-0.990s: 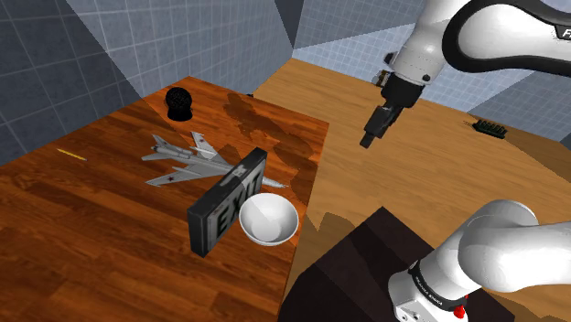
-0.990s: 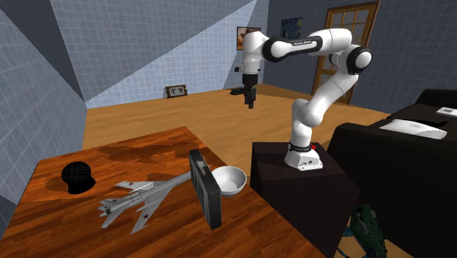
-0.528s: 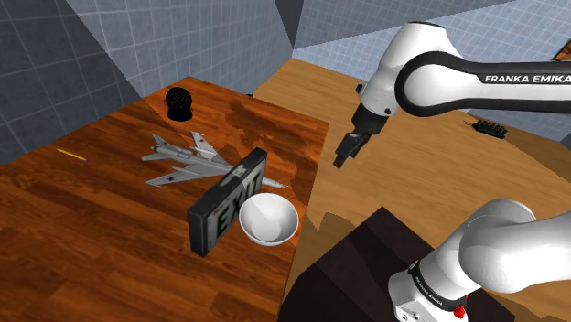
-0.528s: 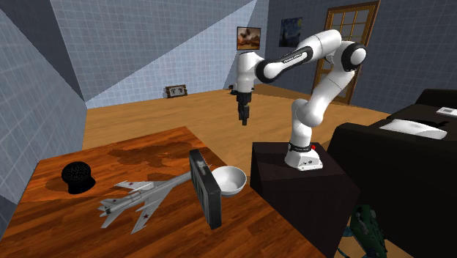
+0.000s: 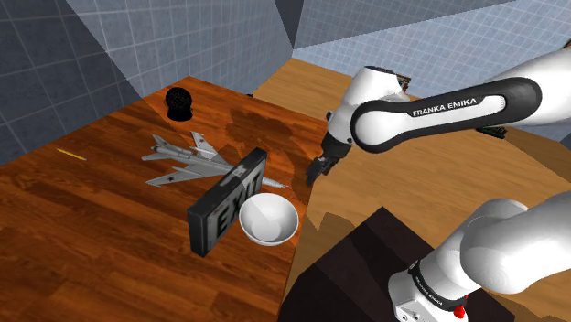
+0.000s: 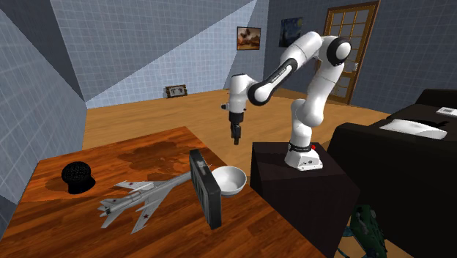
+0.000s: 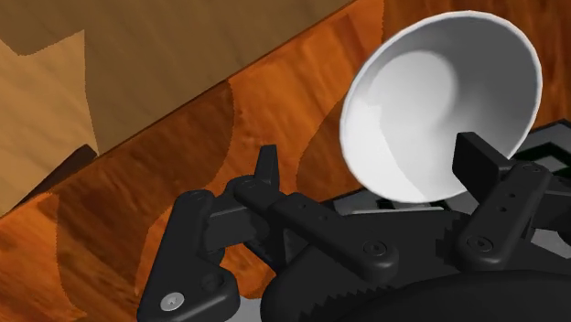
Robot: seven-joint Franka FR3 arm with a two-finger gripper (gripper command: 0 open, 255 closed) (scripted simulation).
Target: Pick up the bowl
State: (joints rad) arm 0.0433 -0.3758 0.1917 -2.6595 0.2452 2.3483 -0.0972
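Observation:
The white bowl (image 5: 268,220) (image 6: 228,179) sits upright on the wooden table (image 5: 82,238), close to the edge that faces the stand and touching a black sign box (image 5: 227,201). My black gripper (image 5: 314,174) (image 6: 236,138) hangs in the air above the table's edge, higher than the bowl and a little beyond it. Its fingers stand apart with nothing between them. In the wrist view the bowl (image 7: 439,105) lies ahead of the gripper (image 7: 371,165), past the fingertips (image 7: 267,169) and untouched.
The black sign box (image 6: 205,187) stands on edge against the bowl. A grey toy jet (image 5: 188,157) lies behind it, and a black round object (image 5: 178,102) sits at the far corner. A thin yellow stick (image 5: 71,155) lies at the shoulder view's left. The dark stand (image 6: 300,183) adjoins the table.
The arm has swung down and across from over the floor toward the table's edge, bringing the gripper closer to the bowl. The fingers have stayed apart. The bowl has not moved.

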